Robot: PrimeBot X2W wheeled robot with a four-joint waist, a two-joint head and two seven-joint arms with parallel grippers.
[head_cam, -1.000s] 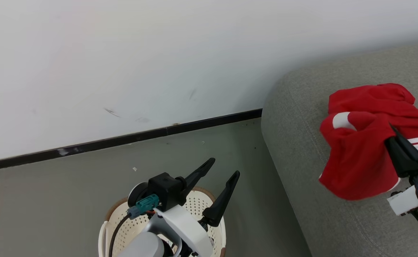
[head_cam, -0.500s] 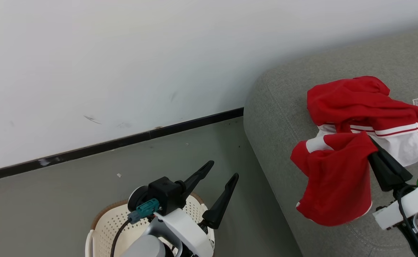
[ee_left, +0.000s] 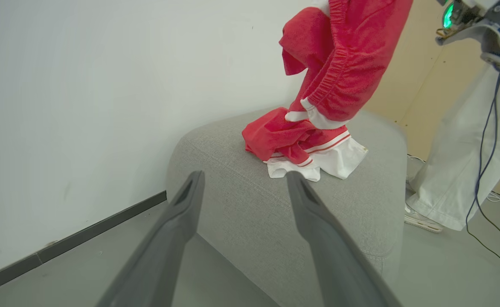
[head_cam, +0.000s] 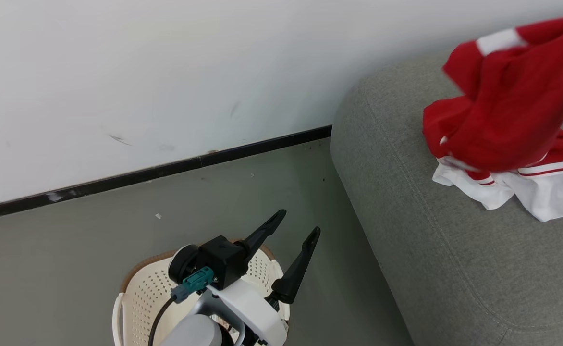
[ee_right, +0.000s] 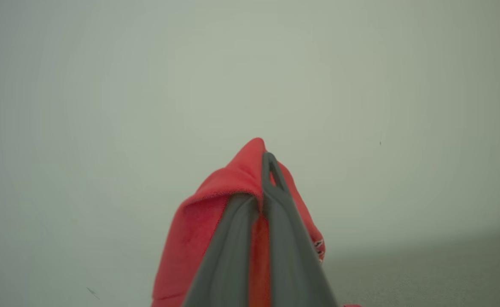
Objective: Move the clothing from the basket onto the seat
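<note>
One red garment (head_cam: 512, 91) hangs in the air above the grey seat (head_cam: 454, 269), and its lower edge brushes a second red-and-white garment (head_cam: 545, 190) lying crumpled on the cushion. In the right wrist view my right gripper (ee_right: 268, 170) is shut on a fold of the hanging clothing (ee_right: 199, 243). My left gripper (head_cam: 299, 222) stands open and holds nothing above the cream basket (head_cam: 132, 307). In the left wrist view my left gripper (ee_left: 245, 175) points at the seat (ee_left: 254, 213), with the lying garment (ee_left: 318, 164) and the hanging garment (ee_left: 348, 64) beyond it.
A white wall with a dark baseboard (head_cam: 166, 168) runs behind the grey floor. Beyond the seat a person's white trouser leg (ee_left: 459, 170) and shoe (ee_left: 422, 218) stand beside trailing cables (ee_left: 484, 170). My right arm's wrist (ee_left: 480, 21) is high up.
My right gripper has lifted the red garment from the seat's front edge up and back over the other piece, leaving the head view. The head camera shifted slightly. The left gripper has stayed open.
</note>
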